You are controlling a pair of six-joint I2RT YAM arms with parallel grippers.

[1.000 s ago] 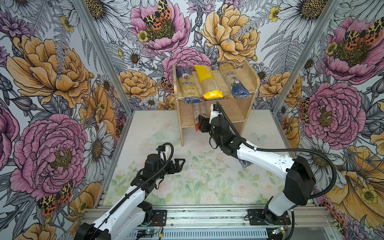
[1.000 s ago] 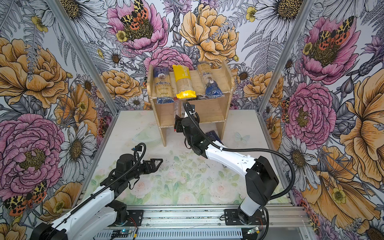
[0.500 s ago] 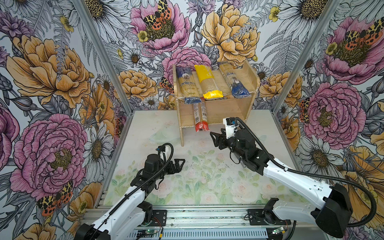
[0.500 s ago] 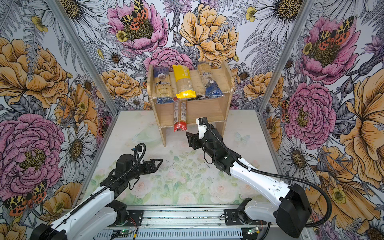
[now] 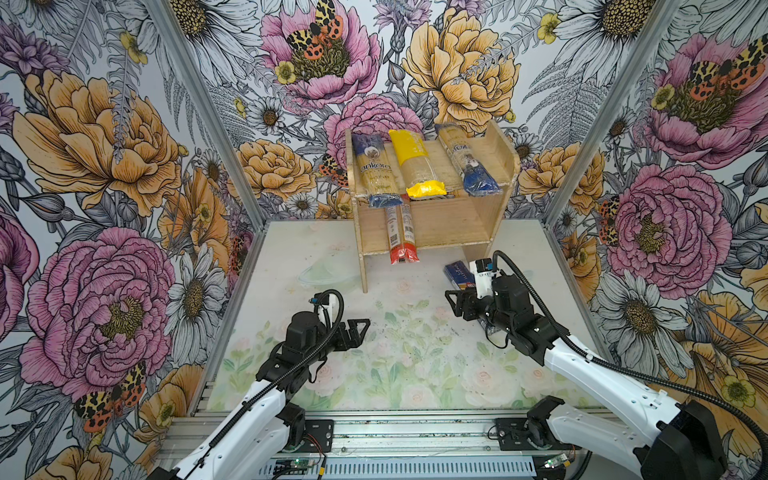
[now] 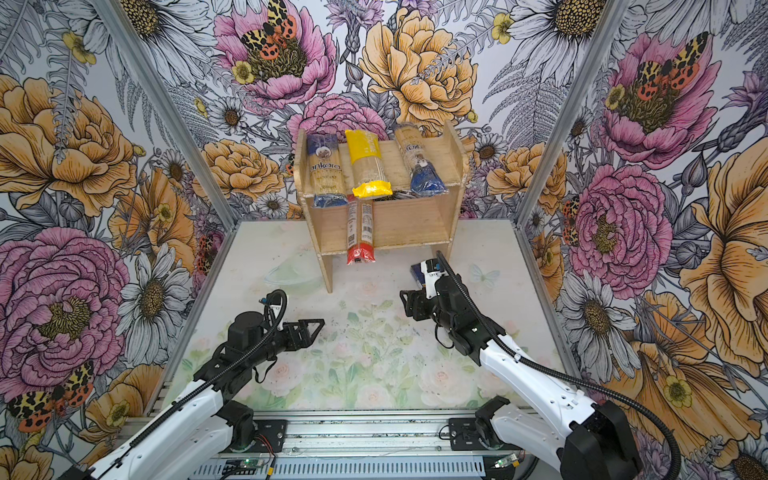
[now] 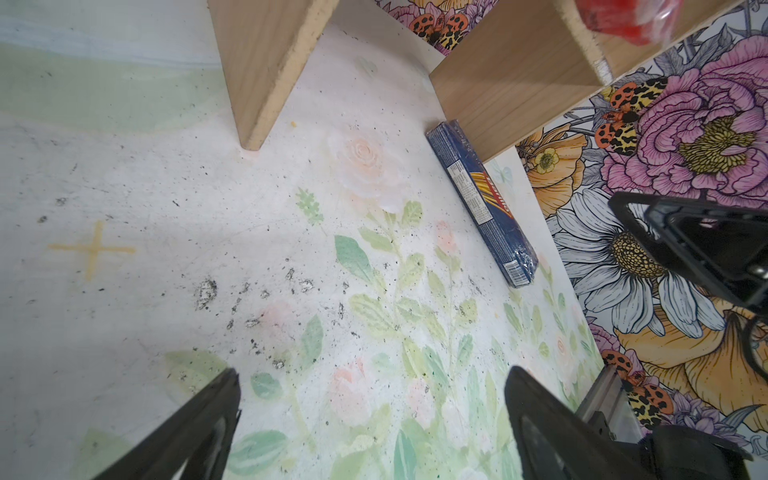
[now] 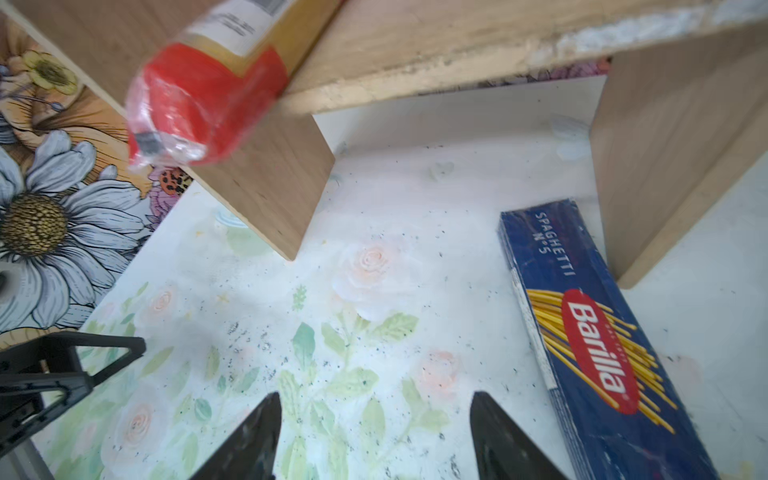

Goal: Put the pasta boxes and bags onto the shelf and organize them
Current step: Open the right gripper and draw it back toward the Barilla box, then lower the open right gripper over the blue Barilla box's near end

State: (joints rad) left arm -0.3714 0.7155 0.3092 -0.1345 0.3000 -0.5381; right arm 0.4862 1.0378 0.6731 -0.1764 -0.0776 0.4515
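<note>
The wooden shelf (image 5: 451, 220) stands at the back of the table. Its top tier holds the blue-ended "ankara" bag (image 5: 376, 174), the yellow-ended bag (image 5: 415, 164) and the slimmer blue-ended bag (image 5: 465, 162). The red-ended pack (image 5: 400, 235) lies on the lower tier, its red end sticking out over the front edge. The dark blue Barilla pack (image 8: 602, 353) lies flat on the table by the shelf's right panel, partly hidden under my right arm in both top views. My right gripper (image 5: 453, 305) hovers open and empty just left of it. My left gripper (image 5: 357, 330) is open and empty over the table's middle.
Flowered walls with metal corner posts (image 5: 598, 112) close in the table on three sides. A metal rail (image 5: 407, 436) with both arm bases runs along the front. The shelf's left panel (image 8: 270, 187) reaches down to the table. A faint yellow cross (image 7: 93, 249) marks the mat.
My right gripper has drawn back from the shelf's lower tier, leaving the red-ended pack there, and moved right and forward to beside the Barilla pack. The left arm has moved only slightly.
</note>
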